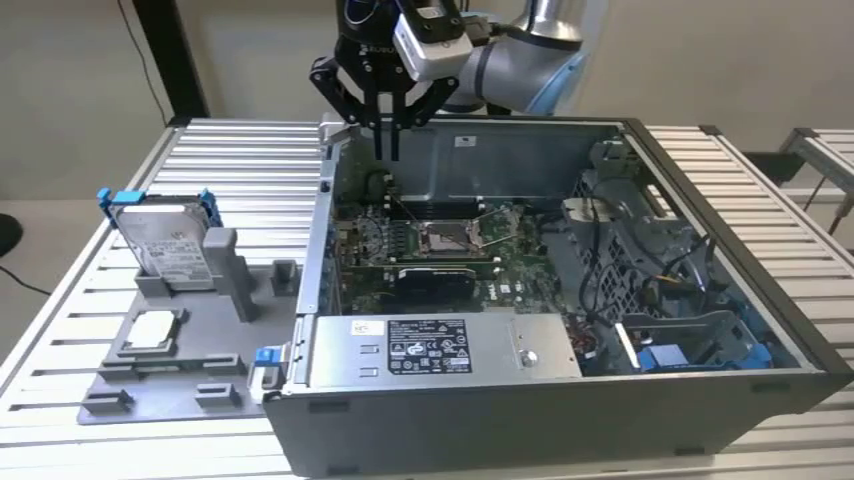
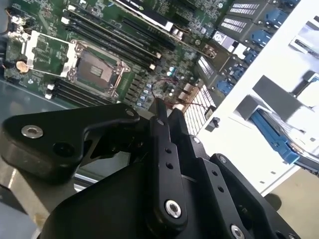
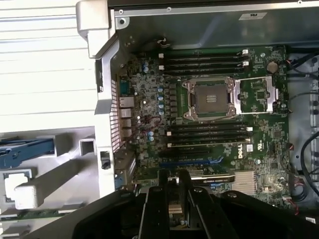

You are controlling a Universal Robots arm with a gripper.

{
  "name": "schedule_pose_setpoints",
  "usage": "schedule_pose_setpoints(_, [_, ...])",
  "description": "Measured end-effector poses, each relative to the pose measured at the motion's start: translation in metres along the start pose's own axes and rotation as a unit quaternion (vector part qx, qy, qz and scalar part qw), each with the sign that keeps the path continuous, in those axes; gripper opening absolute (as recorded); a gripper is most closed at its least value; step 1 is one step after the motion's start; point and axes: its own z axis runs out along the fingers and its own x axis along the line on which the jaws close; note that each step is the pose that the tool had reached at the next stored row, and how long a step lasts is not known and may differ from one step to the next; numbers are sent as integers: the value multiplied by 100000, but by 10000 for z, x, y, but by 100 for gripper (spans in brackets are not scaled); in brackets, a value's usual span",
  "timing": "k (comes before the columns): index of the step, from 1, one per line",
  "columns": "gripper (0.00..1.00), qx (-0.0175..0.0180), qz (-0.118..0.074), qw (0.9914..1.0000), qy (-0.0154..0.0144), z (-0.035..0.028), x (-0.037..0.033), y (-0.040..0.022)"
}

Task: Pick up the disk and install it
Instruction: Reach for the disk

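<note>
Jaws open, empty, above one case [image 1: 534, 405]; one disk [image 1: 171, 240] racked apart.

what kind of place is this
Likely a robotics lab bench for computer assembly: an open computer case on a slatted metal table, a disk in a grey holder beside it, a gripper above the case.
</note>
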Motion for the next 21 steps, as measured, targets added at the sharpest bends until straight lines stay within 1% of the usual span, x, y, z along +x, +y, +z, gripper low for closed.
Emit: schedule_pose_setpoints(21, [100, 2, 3, 100000, -1, -6, 262, -18])
